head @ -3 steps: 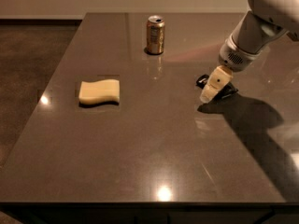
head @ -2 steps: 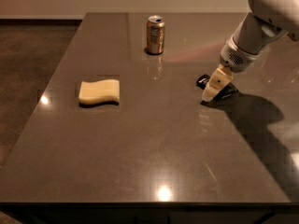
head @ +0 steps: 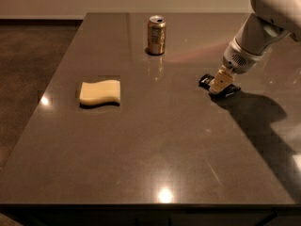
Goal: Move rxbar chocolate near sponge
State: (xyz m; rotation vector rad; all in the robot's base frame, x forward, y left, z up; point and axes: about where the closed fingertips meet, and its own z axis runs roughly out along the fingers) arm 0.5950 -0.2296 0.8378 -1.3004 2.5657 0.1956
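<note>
You are looking at the rxbar chocolate (head: 205, 82) lying flat on the right side of the counter (head: 155, 149). Its long axis is running from upper left to lower right across the view (closer to side-to-side than front-to-back). The gripper (head: 217, 87) is sitting directly over the bar's middle and hiding it, so only the two dark ends are showing, and the lettering is too small to read. You cannot tell whether the gripper is clamping the bar or merely resting over it. The arm (head: 263, 32) is being cut off at the top right corner. The sponge (head: 99, 92) is lying well apart to the left, and a gold-brown soda can (head: 156, 35) is standing upright farther back.
</note>
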